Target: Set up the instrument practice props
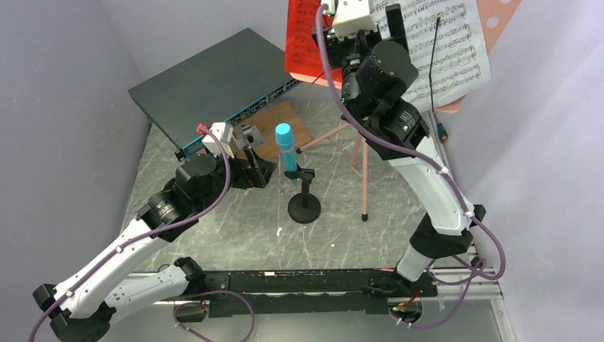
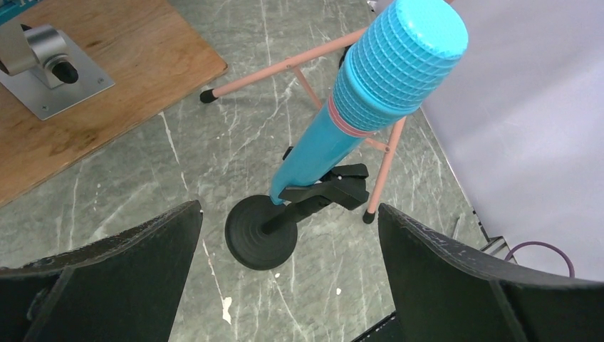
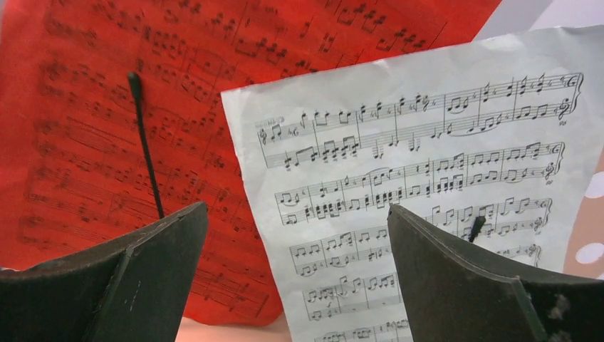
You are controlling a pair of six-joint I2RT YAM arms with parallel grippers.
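Note:
The cyan-blue microphone (image 1: 287,146) sits tilted in the clip of the small black round-base mic stand (image 1: 304,209) at the table's middle. My left gripper (image 1: 254,162) is just left of it, open and empty. In the left wrist view the microphone (image 2: 377,92) and stand base (image 2: 260,231) lie ahead of the open gripper (image 2: 288,285). The salmon-pink music stand (image 1: 498,21) stands at back right on tripod legs (image 1: 365,171). It holds a red page (image 1: 303,43) and a white page (image 1: 449,50). My right gripper (image 3: 295,278) is open, facing the red page (image 3: 142,85) and the white page (image 3: 399,164).
A dark grey network switch (image 1: 206,82) lies at back left. A wooden board (image 1: 281,125) with a metal bracket (image 2: 43,64) sits in front of it. Black wire page holders (image 3: 146,149) lie over the sheets. Grey walls close in left and right.

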